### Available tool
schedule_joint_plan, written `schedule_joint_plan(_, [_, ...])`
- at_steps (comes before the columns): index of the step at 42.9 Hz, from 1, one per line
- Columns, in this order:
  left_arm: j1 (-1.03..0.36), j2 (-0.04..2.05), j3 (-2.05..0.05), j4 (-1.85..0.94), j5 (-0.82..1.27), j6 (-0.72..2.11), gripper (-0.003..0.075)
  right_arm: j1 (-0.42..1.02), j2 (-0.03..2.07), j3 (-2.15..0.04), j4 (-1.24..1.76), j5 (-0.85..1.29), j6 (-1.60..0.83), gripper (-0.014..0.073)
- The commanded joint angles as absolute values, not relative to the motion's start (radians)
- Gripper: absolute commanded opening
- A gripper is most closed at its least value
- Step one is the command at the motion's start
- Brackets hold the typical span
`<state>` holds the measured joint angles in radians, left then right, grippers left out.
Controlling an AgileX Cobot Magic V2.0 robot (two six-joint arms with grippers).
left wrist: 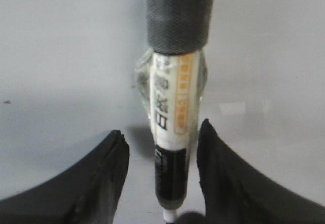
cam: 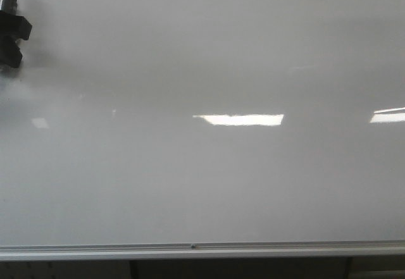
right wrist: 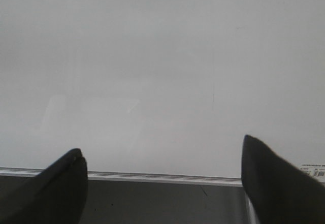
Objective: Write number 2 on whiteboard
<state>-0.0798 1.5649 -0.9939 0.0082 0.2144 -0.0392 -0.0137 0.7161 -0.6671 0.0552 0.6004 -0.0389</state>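
The whiteboard (cam: 202, 184) fills the front view, glossy and pale, with a silver rail (cam: 202, 250) along its near edge. No number 2 shows on it in any view. My left gripper (left wrist: 162, 130) is open around a marker (left wrist: 172, 117) with a white labelled body, a black lower band and a grey knurled end. There is a clear gap between the marker and one finger (left wrist: 109, 173), while the other finger (left wrist: 223, 168) is close beside it. In the front view the left gripper (cam: 9, 29) is a dark shape at the far left. My right gripper (right wrist: 161, 145) is open and empty above the board's rail (right wrist: 162, 177).
Bright rectangular light reflections (cam: 239, 119) lie across the board's middle and at the right edge (cam: 387, 115). A dark surface (right wrist: 162, 203) lies beyond the rail in the right wrist view. A small barcode label (right wrist: 312, 169) sits at the board's edge.
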Motion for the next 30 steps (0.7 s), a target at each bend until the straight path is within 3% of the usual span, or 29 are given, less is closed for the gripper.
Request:
schedule_joint_plan(1, [-0.088,1.531,-1.032,0.0,0.158,-0.045,0.0295,-0.01,0.718,-0.701,0.043,0.542,-0.049,0.0634])
schedule_joint_plan(21, [-0.088,1.549,-1.039,0.0,0.218,-0.045,-0.0014,-0.01,0.718,-0.701,0.043,0.541,-0.049,0.0634])
schedule_joint_plan(30, [-0.088,1.49,-1.045,0.007,0.347,0.0,-0.002,-0.01,0.718,-0.704,0.043,0.527,-0.049,0.0634])
